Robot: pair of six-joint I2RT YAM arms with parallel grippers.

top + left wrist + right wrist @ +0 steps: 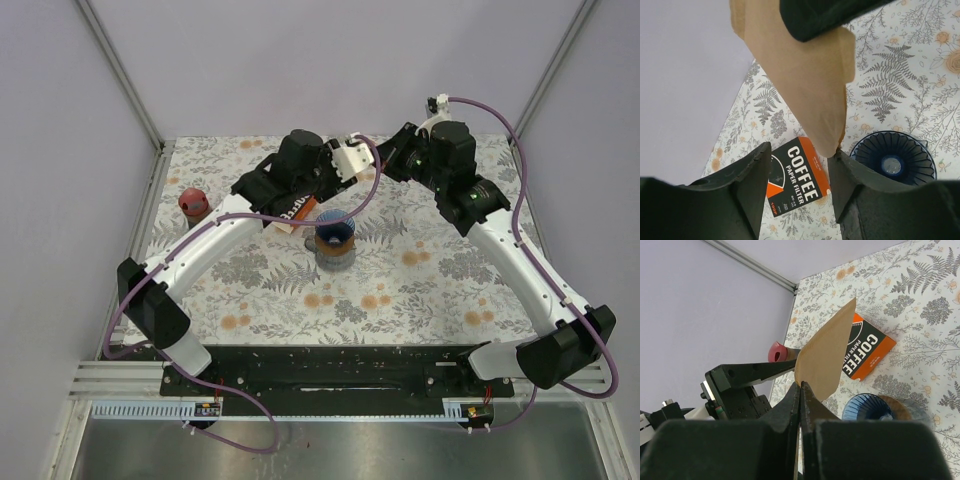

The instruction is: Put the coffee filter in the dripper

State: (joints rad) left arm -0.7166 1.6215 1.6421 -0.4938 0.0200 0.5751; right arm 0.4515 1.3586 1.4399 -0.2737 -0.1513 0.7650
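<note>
A brown paper coffee filter (827, 360) is pinched flat at its lower edge in my right gripper (800, 386), which is shut on it and holds it in the air. In the left wrist view the filter (805, 85) hangs point down, its tip at the inner side of the right finger (850, 175) of my left gripper (800, 152). That gripper is open and holds nothing. The blue ribbed dripper (335, 237) stands empty on the table, below and to the right of the filter tip; it also shows in the left wrist view (892, 160) and the right wrist view (867, 407).
A black and orange coffee filter box (298, 210) lies flat just left of the dripper, also visible in the left wrist view (797, 182). A red object (193, 203) stands at the left table edge. Grey walls close the table on three sides.
</note>
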